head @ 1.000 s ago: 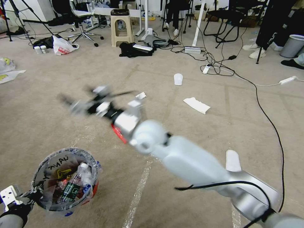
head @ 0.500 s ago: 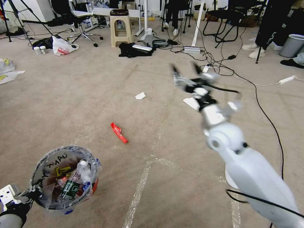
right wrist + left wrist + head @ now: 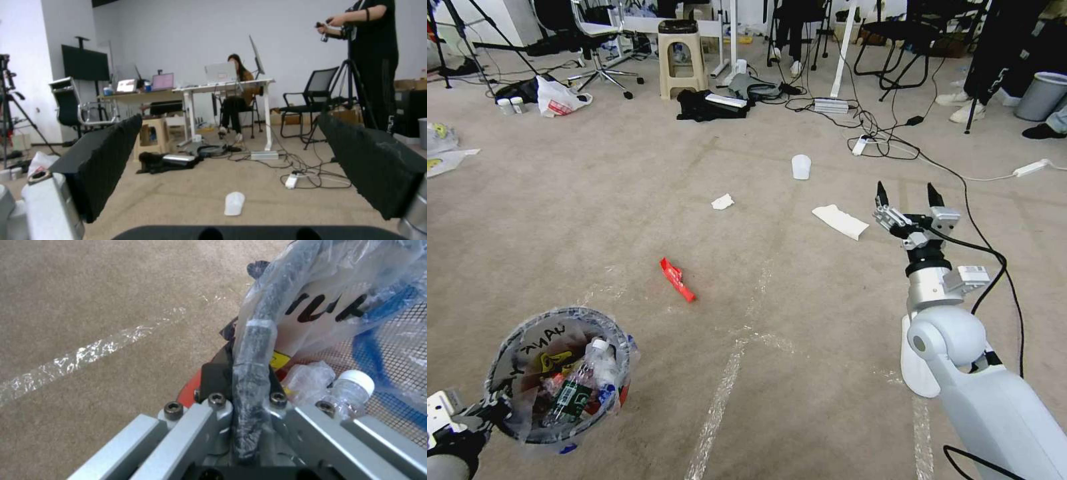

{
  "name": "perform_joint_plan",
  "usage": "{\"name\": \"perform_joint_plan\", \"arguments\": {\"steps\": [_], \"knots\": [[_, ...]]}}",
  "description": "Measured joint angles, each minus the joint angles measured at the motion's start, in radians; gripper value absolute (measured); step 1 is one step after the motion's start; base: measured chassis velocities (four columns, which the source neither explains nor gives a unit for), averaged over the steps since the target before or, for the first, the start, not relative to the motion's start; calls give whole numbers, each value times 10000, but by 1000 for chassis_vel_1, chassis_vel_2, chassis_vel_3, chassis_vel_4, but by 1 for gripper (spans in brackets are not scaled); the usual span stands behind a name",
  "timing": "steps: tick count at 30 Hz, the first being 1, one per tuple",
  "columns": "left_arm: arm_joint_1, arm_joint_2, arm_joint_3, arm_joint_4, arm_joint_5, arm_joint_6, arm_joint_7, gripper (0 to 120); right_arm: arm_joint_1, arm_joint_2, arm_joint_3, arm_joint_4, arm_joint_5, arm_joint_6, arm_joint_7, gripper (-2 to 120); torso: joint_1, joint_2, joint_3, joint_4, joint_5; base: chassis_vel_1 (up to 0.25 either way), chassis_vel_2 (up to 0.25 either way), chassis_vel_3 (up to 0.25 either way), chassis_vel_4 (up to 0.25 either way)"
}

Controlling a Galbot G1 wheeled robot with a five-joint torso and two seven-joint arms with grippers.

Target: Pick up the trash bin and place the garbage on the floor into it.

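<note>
Black "ANA" marks trash bin (image 3: 560, 373) liner.

Black handwritten letters are being shown on the clear bag (image 3: 540, 333) lining the trash bin (image 3: 620, 393), at its rim; in the head view they are seen upside down and read roughly "HANG", while in the left wrist view only strokes like "UK" (image 3: 327, 306) are legible. Nothing else can be read.
</note>
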Motion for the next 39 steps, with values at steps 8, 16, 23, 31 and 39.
{"name": "perform_joint_plan", "arguments": {"steps": [8,16,23,31,39], "knots": [[-62,-117,34,-16,58,-32,24,0,-356,386,171,-165,-462,149,3,100,0,0,1,-1,0,0,0,0,0],[-181,-276,12,-82,63,-42,36,0,-1240,553,660,-162,-459,733,-158,100,0,0,0,-3,-2,0,0,0,0],[-182,-305,28,-14,112,-73,88,0,-1846,723,933,-198,-497,1114,-252,100,0,0,1,-2,0,0,0,0,0],[-144,-297,50,13,132,-120,150,0,-2302,980,1106,-270,-651,1469,-379,100,0,0,1,0,-1,0,0,0,0],[-201,-297,109,99,154,-146,182,0,-3126,1277,1398,-505,-1065,2305,-713,99,0,0,1,-3,0,0,0,0,0]]}}
